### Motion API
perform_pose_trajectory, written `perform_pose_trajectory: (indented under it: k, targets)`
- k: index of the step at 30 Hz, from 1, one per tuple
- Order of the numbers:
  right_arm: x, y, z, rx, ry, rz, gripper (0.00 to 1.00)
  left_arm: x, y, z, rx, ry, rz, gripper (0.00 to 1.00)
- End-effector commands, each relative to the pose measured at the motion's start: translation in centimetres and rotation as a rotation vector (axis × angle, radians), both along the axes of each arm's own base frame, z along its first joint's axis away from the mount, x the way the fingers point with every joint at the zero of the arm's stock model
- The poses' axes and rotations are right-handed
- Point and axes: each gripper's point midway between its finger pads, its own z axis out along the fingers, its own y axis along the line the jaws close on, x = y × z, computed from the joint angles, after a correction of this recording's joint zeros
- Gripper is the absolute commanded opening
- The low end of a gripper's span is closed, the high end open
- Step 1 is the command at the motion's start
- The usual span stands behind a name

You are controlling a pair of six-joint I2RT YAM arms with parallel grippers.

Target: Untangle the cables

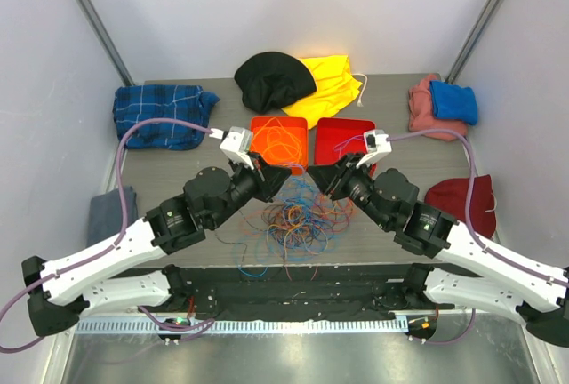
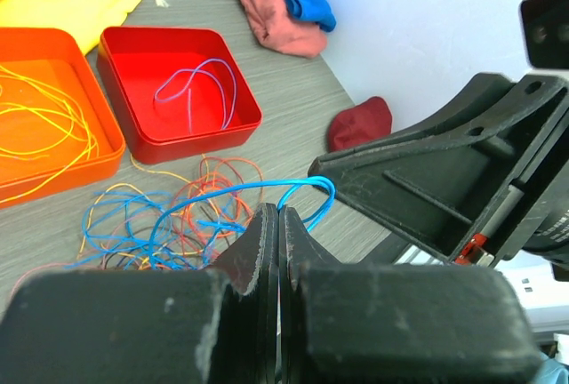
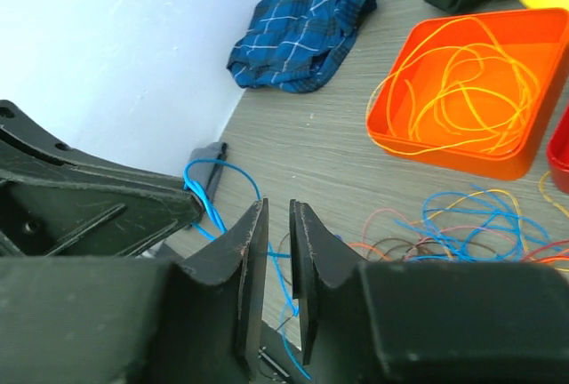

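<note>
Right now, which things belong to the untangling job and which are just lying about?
Job: cable tangle; blue cable pinched by left gripper; right gripper; orange tray of yellow cables; red tray with one lilac cable.
Lying about: plaid cloth; black cloth; yellow cloth; pink cloth; blue cloth; maroon cloth; grey cloth.

Smooth plastic-coated cables (image 1: 293, 220) on matt wood-grain table (image 1: 387, 108).
</note>
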Motion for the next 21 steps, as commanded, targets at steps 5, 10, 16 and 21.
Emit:
perform_pose_trajectory:
  k: [5,10,16,21]
  targets:
    - [-1.8,0.4,3.7,0.227,-0.046,0.086,0.28,0.7,0.7,2.7,-0.104,-0.055,0.056,0.00]
    - [-3.0,0.4,4.2,0.309,-0.059,0.144,0.32,1.4,0.7,2.5,-0.110,-0.044,0.097,0.00]
    - [-4.0,2.0,4.2,0.369,-0.059,0.237,0.34,1.6,-0.3,3.2,-0.132,-0.045,0.079,0.00]
    - [-3.7,2.6,4.4,0.379,-0.062,0.241,0.34,1.4,-0.6,3.7,-0.149,-0.050,0.062,0.00]
